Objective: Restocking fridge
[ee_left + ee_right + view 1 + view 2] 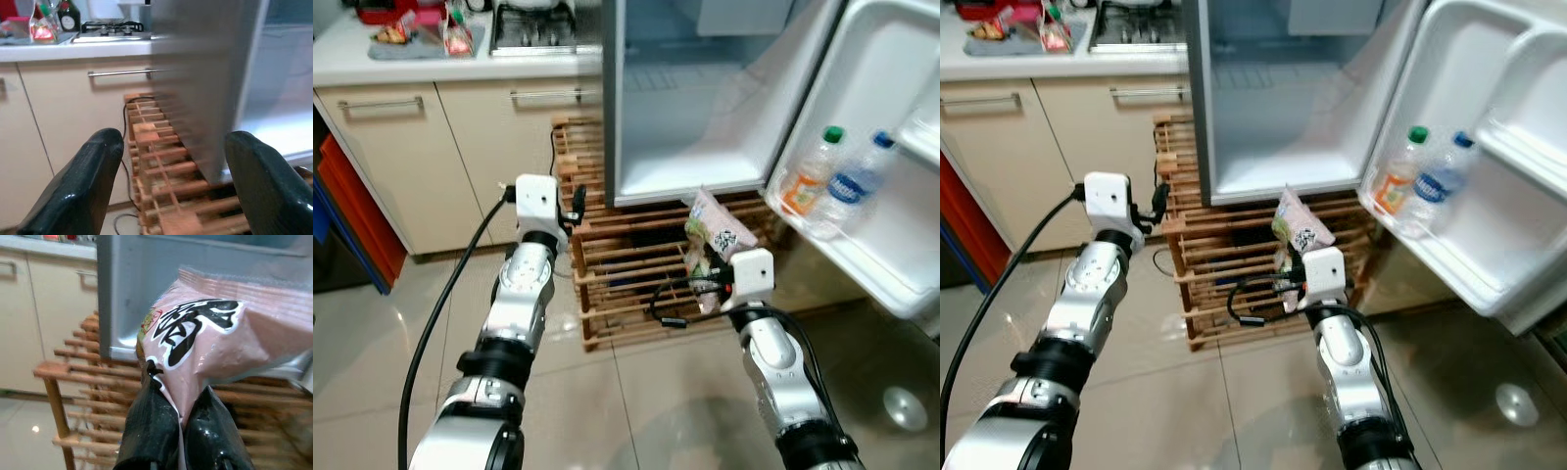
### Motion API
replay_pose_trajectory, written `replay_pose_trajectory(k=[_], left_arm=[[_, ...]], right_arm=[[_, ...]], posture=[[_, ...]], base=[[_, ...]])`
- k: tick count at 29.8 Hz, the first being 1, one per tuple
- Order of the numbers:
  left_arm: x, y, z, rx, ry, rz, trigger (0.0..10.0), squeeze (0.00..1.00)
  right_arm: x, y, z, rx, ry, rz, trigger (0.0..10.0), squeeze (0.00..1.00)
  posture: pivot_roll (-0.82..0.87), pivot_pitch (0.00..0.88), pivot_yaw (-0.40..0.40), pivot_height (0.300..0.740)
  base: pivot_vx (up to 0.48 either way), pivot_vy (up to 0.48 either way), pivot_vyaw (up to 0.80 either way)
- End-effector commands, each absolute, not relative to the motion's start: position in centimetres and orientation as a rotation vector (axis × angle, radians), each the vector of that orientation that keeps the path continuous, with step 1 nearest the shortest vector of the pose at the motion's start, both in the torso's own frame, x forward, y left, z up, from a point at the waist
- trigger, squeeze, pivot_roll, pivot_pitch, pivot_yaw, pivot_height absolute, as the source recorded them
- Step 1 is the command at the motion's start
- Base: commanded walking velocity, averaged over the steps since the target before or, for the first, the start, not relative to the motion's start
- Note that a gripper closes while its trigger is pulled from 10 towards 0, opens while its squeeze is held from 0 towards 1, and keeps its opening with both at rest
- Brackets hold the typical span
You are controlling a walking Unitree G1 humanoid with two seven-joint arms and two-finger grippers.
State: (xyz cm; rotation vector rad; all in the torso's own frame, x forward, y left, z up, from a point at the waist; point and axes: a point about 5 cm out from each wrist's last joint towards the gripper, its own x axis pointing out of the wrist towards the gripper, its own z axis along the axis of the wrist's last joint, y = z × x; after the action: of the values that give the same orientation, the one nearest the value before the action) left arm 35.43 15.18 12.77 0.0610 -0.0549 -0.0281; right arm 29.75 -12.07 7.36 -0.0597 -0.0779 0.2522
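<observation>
We hold a pink snack packet [205, 342] pinched in our right end effector [178, 423], raised before the open fridge [705, 108], just below its bottom edge and over the wooden rack [617, 274]. Our left end effector [171, 186] gapes wide, empty, near the cabinet [460, 147].

I could read no whole word. The pink packet [210, 342] carried large black characters outlined in white, but I couldn't make them out. One door bottle [803, 176] had an orange label and the other bottle [850, 181] a blue one, both too small to read. A dark countertop bottle [70, 17] bore a round label, also unreadable.
</observation>
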Motion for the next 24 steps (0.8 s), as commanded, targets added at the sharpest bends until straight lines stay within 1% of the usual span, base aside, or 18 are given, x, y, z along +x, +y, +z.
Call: replay_pose_trajectory(k=[1, 11, 13, 19, 24], left_arm=[[35.7, 13.6, 13.7, 0.046, -0.093, -0.08, 10.0, 0.0], [35.6, 13.6, 14.3, 0.066, -0.137, -0.091, 10.0, 0.0], [35.6, 13.4, 14.3, 0.11, -0.138, -0.095, 10.0, 0.0], [35.1, 12.9, 15.0, 0.063, -0.187, -0.124, 10.0, 0.0], [34.8, 12.3, 15.5, 0.034, -0.205, -0.125, 10.0, 0.0]], right_arm=[[30.0, -13.1, 7.9, -0.075, -0.111, 0.222, 0.0, 0.0], [30.5, -13.6, 8.1, -0.078, -0.112, 0.199, 0.0, 0.0], [30.7, -13.9, 8.2, -0.079, -0.112, 0.188, 0.0, 0.0], [31.0, -14.2, 8.3, -0.079, -0.112, 0.177, 0.0, 0.0], [31.2, -14.4, 8.3, -0.075, -0.106, 0.172, 0.0, 0.0]], posture=[[-0.14, 0.0, -0.001, 0.74], [-0.14, 0.0, -0.001, 0.74], [-0.13, 0.0, -0.001, 0.74], [-0.13, 0.0, -0.003, 0.74], [-0.12, 0.0, -0.016, 0.74]], base=[[0.48, 0.0, 0.0], [0.48, 0.0, 0.0], [0.0, 0.0, 0.0], [0.0, 0.0, 0.0], [0.291, -0.377, 0.0]])
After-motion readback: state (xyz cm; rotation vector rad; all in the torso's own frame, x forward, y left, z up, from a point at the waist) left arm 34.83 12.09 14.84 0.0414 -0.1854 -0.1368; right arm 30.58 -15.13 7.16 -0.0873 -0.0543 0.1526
